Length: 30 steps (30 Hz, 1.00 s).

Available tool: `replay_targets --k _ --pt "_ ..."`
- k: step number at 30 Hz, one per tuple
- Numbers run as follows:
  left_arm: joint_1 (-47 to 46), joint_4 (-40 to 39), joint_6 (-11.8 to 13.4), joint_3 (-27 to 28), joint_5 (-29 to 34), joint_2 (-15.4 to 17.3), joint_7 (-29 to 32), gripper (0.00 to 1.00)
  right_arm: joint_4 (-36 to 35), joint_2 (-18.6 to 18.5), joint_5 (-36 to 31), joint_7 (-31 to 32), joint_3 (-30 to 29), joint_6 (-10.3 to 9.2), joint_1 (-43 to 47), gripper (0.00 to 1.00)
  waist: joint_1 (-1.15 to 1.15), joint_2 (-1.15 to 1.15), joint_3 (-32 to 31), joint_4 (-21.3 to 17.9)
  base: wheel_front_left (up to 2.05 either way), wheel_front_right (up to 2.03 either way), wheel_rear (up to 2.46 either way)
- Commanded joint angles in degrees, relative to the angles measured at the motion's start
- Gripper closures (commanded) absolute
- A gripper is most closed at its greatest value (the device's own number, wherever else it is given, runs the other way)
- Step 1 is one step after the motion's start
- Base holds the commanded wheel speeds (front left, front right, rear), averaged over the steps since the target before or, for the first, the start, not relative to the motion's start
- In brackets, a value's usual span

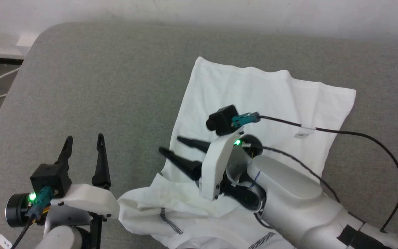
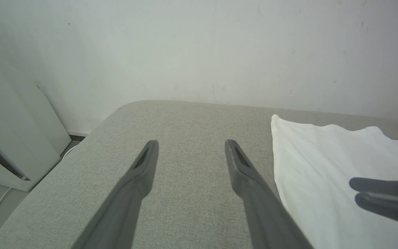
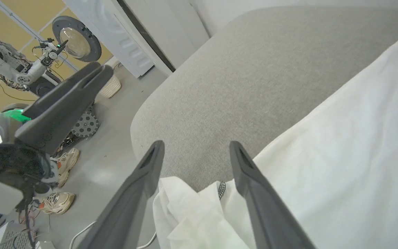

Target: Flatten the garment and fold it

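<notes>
The garment point(image 1: 254, 100) is a thin white shirt on the grey padded table point(image 1: 98, 76). Its far part lies flat and its near part is bunched, with dark zigzag stitching point(image 1: 171, 224) showing. My right gripper point(image 1: 169, 144) hangs open over the garment's left edge, fingers pointing left. In the right wrist view this gripper point(image 3: 197, 143) stands over a crumpled fold point(image 3: 188, 214) and grips nothing. My left gripper point(image 1: 84, 138) is open above bare table, left of the garment. In the left wrist view it point(image 2: 191, 143) has the garment point(image 2: 323, 166) to its right.
The table's rounded left corner point(image 3: 143, 114) drops to the floor. Beside it stand a white cabinet point(image 2: 9, 138), a cable, shoes point(image 3: 59, 200), a small basket point(image 3: 111, 86) and another robot arm point(image 3: 9, 65). A white wall point(image 2: 199, 45) runs behind the table.
</notes>
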Motion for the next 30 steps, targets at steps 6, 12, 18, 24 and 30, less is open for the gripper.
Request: replay_targets --k 6,12,18,24,30 --pt "2.1 -0.5 1.1 0.5 -0.2 1.2 0.7 0.00 5.7 -1.4 -10.8 -12.2 -6.0 -0.05 -1.3 0.00 -0.01 0.00 -3.1 -2.6 0.00 0.00 0.00" --pt "3.8 -1.6 2.3 1.2 -0.4 2.0 1.1 0.00 7.1 -5.2 -16.9 -17.0 -14.0 -0.05 1.3 0.00 -0.01 0.00 -4.1 -4.5 0.00 0.00 0.00" --pt "5.0 -2.9 3.2 2.0 -0.6 3.0 1.6 0.00 2.3 -10.1 -25.6 -19.0 -26.5 -0.05 7.2 0.00 -0.01 0.00 -4.0 -6.5 0.00 0.00 0.00" --pt "4.9 -3.3 3.4 2.9 -0.9 3.9 1.9 0.00 -10.1 -11.5 -36.5 -17.8 -40.7 -0.05 18.5 0.00 -0.01 0.00 -3.0 -8.3 0.00 0.00 0.00" --pt "2.9 -3.8 2.9 3.4 -1.3 4.5 2.6 0.00 -27.9 -7.3 -45.8 -8.7 -52.0 -0.05 31.1 0.00 -0.01 0.00 -0.9 -9.9 0.00 0.00 0.00"
